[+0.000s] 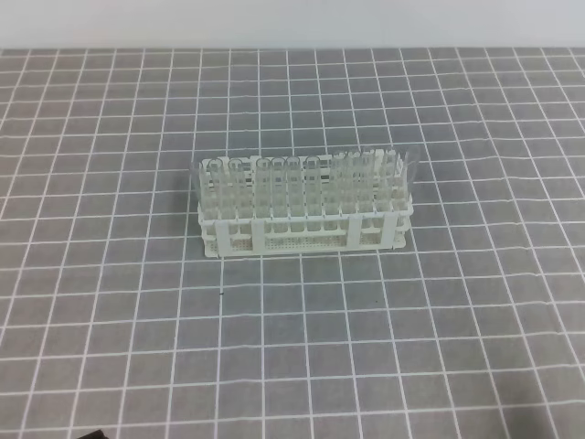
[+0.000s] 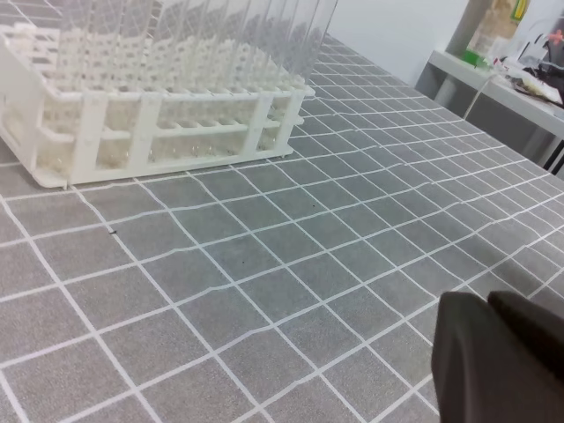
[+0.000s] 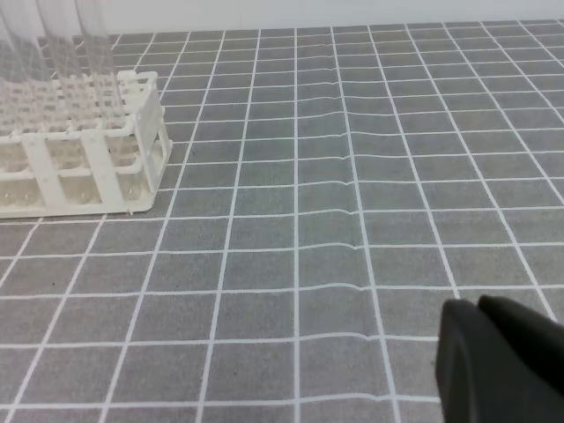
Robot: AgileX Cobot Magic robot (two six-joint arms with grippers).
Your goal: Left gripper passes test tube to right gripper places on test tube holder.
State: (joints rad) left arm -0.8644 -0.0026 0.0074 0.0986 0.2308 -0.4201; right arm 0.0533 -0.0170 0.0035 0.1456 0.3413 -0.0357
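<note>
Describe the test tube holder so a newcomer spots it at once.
Start from the grey mat with its white grid lines. Near its middle stands the test tube holder, a long white plastic lattice rack filled with upright clear tubes. It is the only object standing on the mat.

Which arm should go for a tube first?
Probably left. Both grippers, left and right, sit back from the rack, holding nothing. The task has left picking, and its camera shows the rack slightly nearer. Jaw states aren't visible.
</note>
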